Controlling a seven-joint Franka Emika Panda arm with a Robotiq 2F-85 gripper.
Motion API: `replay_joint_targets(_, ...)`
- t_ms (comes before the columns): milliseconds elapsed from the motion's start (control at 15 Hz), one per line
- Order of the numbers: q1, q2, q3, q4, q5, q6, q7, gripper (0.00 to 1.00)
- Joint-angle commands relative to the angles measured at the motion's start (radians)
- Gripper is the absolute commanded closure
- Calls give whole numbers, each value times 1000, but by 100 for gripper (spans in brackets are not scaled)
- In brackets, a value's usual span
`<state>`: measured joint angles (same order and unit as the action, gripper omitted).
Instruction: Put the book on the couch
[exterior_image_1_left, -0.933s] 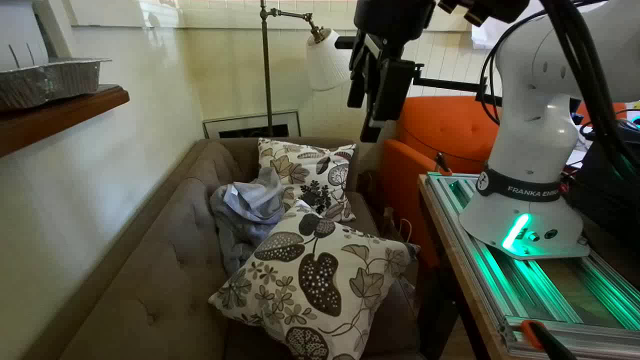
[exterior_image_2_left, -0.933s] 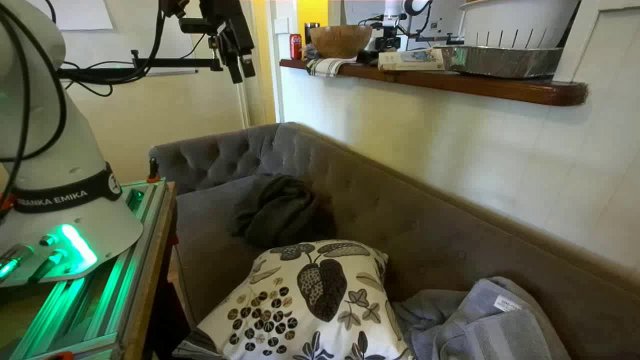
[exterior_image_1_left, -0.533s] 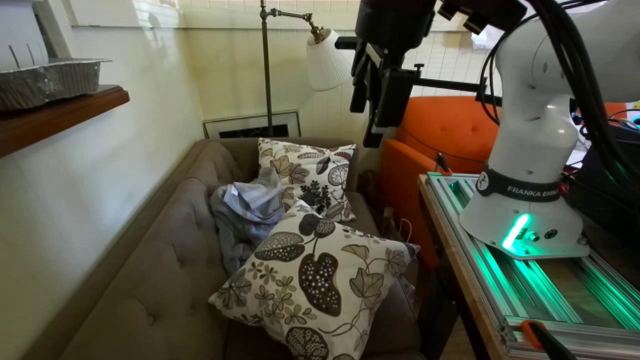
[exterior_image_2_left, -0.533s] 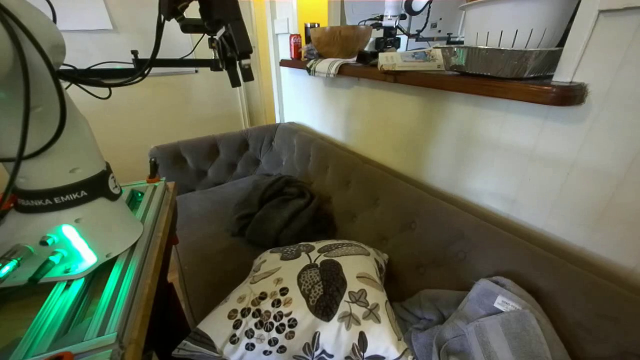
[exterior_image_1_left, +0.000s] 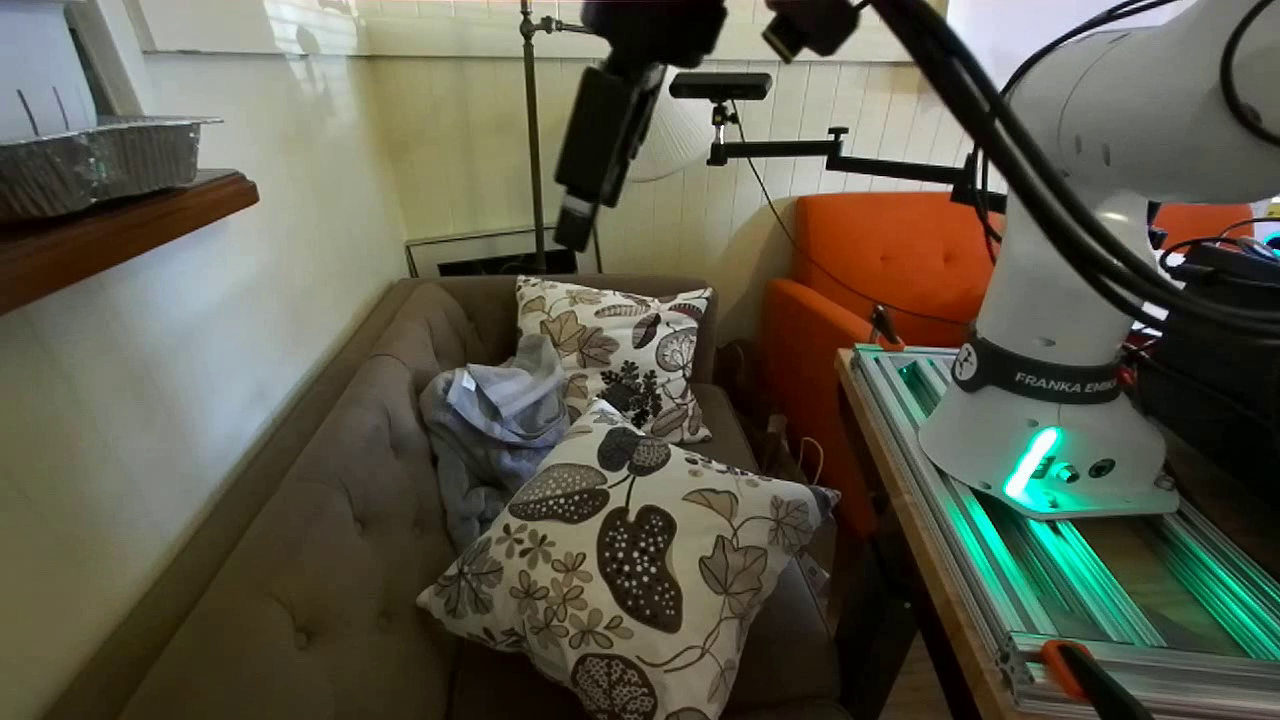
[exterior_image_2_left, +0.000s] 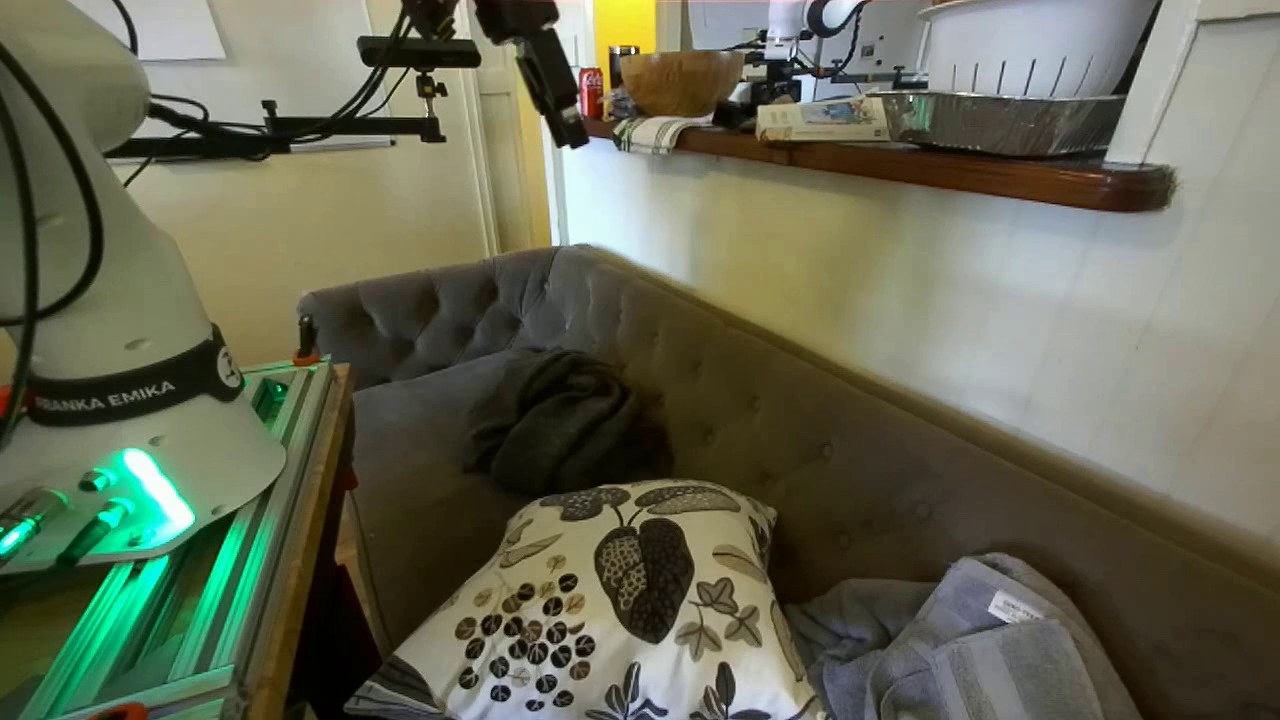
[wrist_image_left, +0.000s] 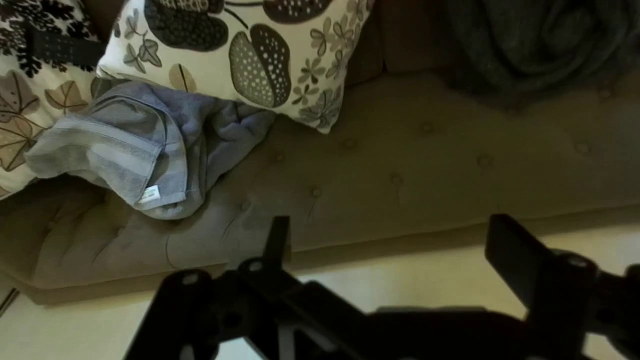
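A pale, thin rectangular book (exterior_image_2_left: 822, 118) lies on a wooden shelf in an exterior view, beside a foil tray. It is out of sight in the wrist view. The taupe tufted couch (exterior_image_1_left: 300, 560) runs along the wall below; it also shows in an exterior view (exterior_image_2_left: 850, 460) and in the wrist view (wrist_image_left: 425, 165). My gripper (wrist_image_left: 390, 220) is open, with nothing between its fingers. It points down, high above the couch, in both exterior views (exterior_image_1_left: 575, 225) (exterior_image_2_left: 572, 132). It appears left of the book and apart from it.
On the couch lie leaf-patterned pillows (exterior_image_1_left: 640, 560), a grey towel (exterior_image_2_left: 990, 640) and a dark blanket (exterior_image_2_left: 560, 420). The shelf (exterior_image_2_left: 950, 175) also holds a wooden bowl (exterior_image_2_left: 682, 82), a red can (exterior_image_2_left: 591, 93) and a foil tray (exterior_image_2_left: 1005, 124). A floor lamp (exterior_image_1_left: 535, 130) stands behind the couch.
My gripper has moved away from the robot base, across the couch toward the wall and shelf side, and has turned somewhat. The pillows, towel, blanket and book have not moved.
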<state>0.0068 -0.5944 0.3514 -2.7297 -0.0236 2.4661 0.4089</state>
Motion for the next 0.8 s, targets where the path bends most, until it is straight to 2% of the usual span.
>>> replay_joint_targets(0, -69, 149, -46, 112, 5, 119, 83, 0)
replay_joint_targets(267, -90, 256, -67, 218, 44, 240, 189, 0)
replay_joint_targets(733, -102, 461, -28, 365, 65, 551, 424, 0)
